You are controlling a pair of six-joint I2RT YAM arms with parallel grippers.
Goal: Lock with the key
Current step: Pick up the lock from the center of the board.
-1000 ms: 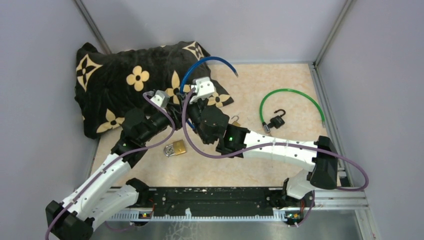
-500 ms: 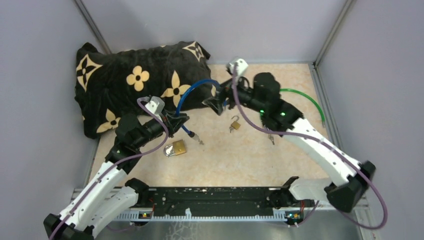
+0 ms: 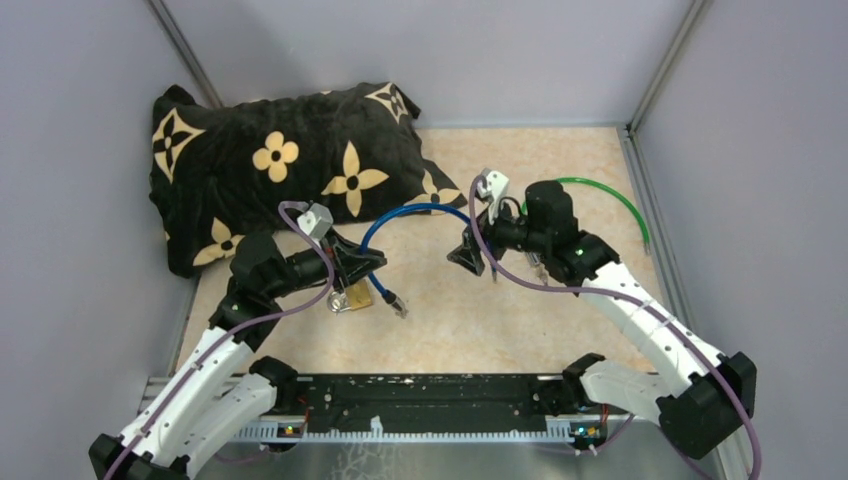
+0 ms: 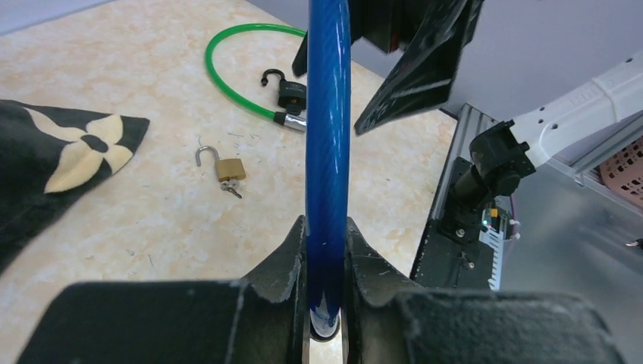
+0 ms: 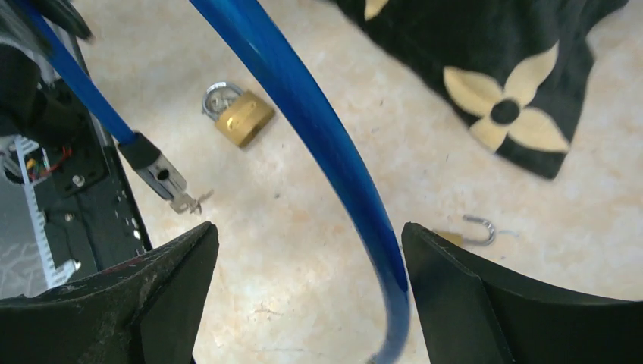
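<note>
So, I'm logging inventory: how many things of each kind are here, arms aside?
Cable locks: 2, blue cable and green cable
Brass padlocks: 2, large padlock and small padlock
Cushion: 1
Black padlock: 1
Total: 6

A beige marbled table [image 3: 440, 335] is carrying a black cushion [image 3: 270, 170] with cream flowers, which is lying across its far left corner. A brass padlock [image 5: 239, 115] is resting at the near left, while a smaller brass padlock [image 4: 229, 167] (shackle swung open, a key [image 4: 232, 188] just beside its body) is lying between the cushion's corner and a green cable [image 4: 231, 87]. That cable is curling at the far right, a black padlock [image 4: 291, 94] sitting at its end.
</note>
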